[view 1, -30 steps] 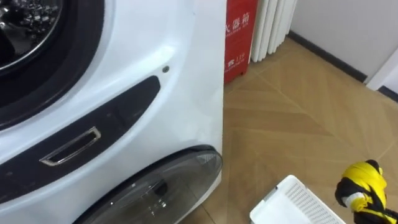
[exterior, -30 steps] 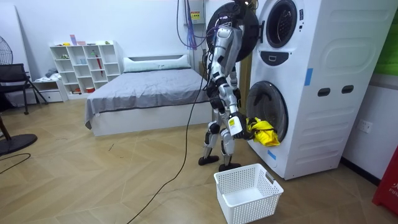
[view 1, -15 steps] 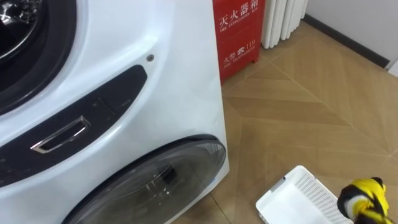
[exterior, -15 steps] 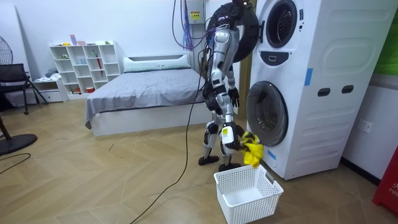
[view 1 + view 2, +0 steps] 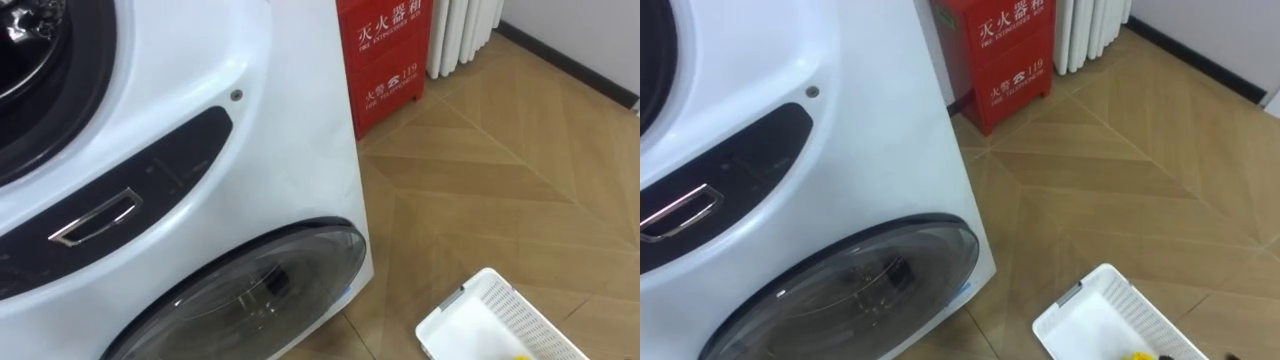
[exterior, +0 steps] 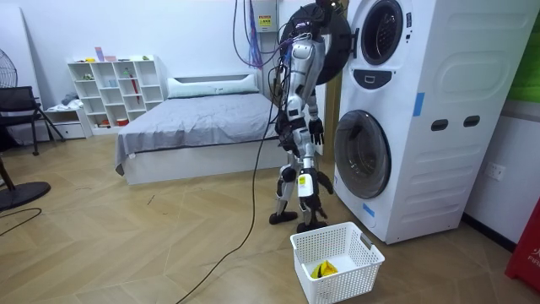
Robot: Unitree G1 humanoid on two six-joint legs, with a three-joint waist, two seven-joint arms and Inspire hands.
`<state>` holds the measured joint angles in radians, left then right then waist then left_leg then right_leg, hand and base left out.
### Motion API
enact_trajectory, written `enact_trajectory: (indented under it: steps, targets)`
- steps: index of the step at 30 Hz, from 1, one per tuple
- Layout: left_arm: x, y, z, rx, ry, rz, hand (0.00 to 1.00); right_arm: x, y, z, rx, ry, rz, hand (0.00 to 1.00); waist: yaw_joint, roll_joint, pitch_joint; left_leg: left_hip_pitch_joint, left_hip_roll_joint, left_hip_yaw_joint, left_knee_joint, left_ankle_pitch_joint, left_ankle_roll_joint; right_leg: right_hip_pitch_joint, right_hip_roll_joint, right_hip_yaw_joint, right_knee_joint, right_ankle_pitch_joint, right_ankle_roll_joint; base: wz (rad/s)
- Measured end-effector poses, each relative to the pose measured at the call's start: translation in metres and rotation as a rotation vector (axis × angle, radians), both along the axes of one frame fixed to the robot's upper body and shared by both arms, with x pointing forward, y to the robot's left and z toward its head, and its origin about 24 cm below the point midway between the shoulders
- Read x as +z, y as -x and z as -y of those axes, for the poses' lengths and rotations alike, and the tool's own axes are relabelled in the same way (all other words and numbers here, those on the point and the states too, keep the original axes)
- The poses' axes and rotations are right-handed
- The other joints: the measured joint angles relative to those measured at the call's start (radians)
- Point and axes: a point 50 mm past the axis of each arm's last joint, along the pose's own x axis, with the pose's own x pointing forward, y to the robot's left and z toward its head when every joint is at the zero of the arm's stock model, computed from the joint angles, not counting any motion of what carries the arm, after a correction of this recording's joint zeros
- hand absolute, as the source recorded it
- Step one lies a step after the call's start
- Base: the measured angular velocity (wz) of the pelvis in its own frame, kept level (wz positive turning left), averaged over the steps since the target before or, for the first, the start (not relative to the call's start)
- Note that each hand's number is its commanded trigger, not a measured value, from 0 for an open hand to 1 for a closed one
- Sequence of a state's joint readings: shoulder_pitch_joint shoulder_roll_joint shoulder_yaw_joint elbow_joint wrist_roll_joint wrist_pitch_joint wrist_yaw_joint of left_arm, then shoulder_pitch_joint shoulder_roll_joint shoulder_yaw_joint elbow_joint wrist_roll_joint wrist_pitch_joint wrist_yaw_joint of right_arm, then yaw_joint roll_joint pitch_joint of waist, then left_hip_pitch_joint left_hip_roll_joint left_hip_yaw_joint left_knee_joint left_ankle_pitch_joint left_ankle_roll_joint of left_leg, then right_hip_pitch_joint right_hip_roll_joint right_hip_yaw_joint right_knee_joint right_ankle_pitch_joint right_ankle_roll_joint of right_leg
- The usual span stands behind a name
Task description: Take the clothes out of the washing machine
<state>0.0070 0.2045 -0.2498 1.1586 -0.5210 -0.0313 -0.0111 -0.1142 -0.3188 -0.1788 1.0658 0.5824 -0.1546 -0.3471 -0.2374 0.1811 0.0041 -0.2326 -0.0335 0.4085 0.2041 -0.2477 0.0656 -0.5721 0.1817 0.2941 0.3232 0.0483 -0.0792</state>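
Fingers of the right hand [image 6: 309,191] hang loose over the white basket [image 6: 348,283] holding the yellow garment [image 6: 323,269]

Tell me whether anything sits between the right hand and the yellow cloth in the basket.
Nothing visible does. The cloth lies at the bottom of the open-topped basket. The right hand hangs open above the basket's edge, with only air between them.
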Motion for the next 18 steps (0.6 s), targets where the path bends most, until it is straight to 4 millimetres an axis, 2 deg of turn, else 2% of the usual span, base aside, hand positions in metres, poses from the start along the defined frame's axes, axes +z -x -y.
enact_trajectory:
  steps: [11, 13, 18]
  targets:
    - [0.0003, 0.0002, -0.0004, 0.001, -0.004, 0.01, 0.0, -0.0024, 0.0062, 0.0007, -0.008, -0.003, -0.013, 0.0, -0.004, -0.005, 0.0009, 0.002, -0.001, -0.003, 0.003, 0.002, -0.001, 0.005, -0.001, 0.003, -0.002, 0.0, 0.001, 0.0]
    - [0.0002, 0.0003, -0.0005, 0.001, -0.005, 0.009, 0.0, -0.0027, 0.0069, 0.0007, -0.008, -0.003, -0.015, 0.0, -0.004, -0.01, 0.003, 0.007, -0.008, -0.003, 0.003, 0.008, -0.005, 0.009, -0.001, 0.005, -0.004, -0.001, 0.001, 0.0]
    - [-0.0003, 0.004, -0.0024, 0.014, -0.007, 0.001, 0.0, -0.0037, 0.0082, 0.0005, 0.015, -0.007, -0.018, 0.0, -0.003, -0.027, 0.0007, 0.013, -0.009, -0.008, 0.001, 0.014, 0.001, 0.022, -0.006, 0.004, -0.014, 0.0, 0.002, 0.01]
